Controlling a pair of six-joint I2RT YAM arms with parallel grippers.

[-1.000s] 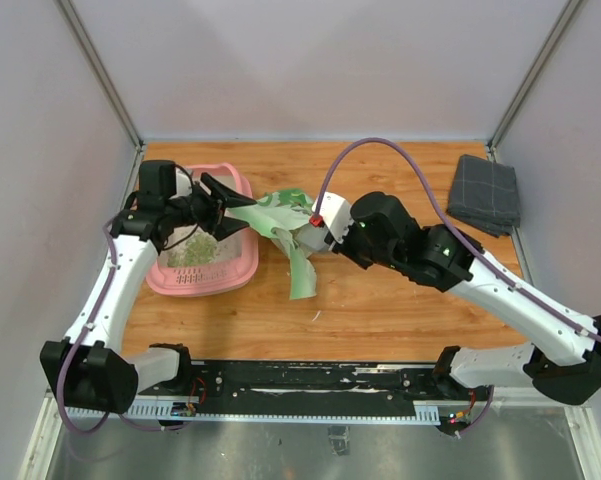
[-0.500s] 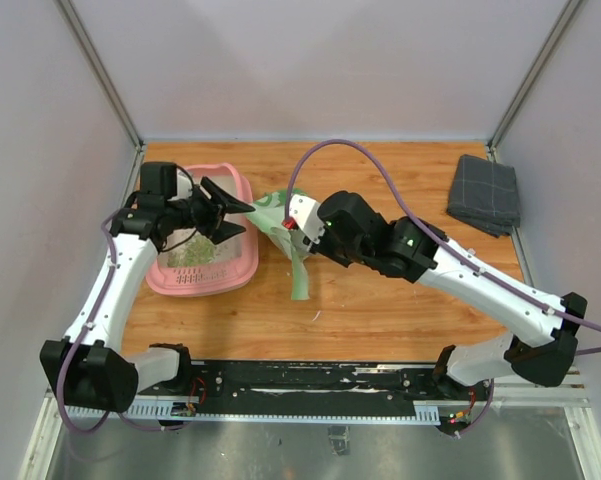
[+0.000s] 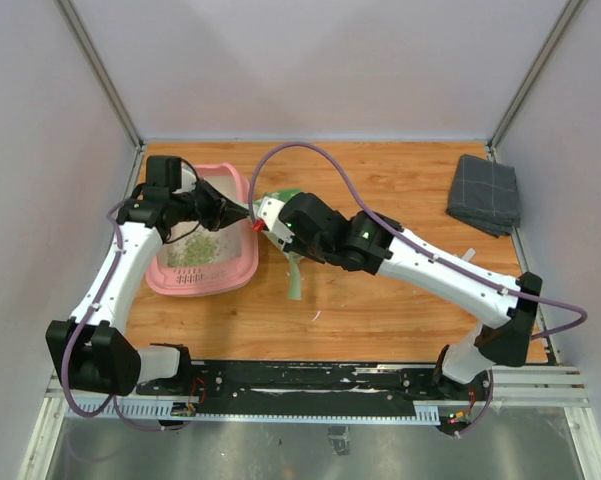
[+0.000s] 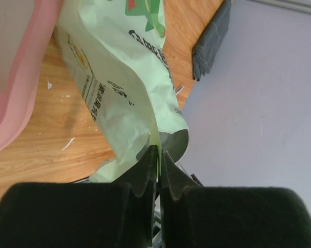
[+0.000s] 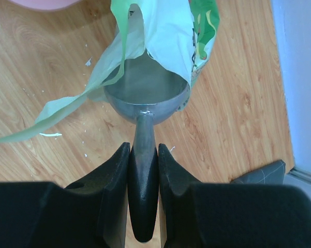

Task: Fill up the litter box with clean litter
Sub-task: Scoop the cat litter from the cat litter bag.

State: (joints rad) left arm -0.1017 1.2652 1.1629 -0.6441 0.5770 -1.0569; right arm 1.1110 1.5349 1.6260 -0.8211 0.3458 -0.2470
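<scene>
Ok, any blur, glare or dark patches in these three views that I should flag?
Top external: evenly lit, sharp, only soft shadows on the table. Left wrist: the bag print is readable, the left gripper a featureless black mass. Right wrist: dull sheen, no blown glare, in the scoop bowl; wood grain sharp.

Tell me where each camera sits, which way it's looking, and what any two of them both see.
Top camera: above and behind the arms, looking down at the table; both arms show, bases nearest.
Left wrist: on the left arm, looking along its fingers; the left end effector pinches the bag edge beside the litter box.
Right wrist: on the right arm, facing the table; the right end effector clamps the scoop handle, bowl inside the bag.
Shared: both wrist views show the bag and the cloth.
</scene>
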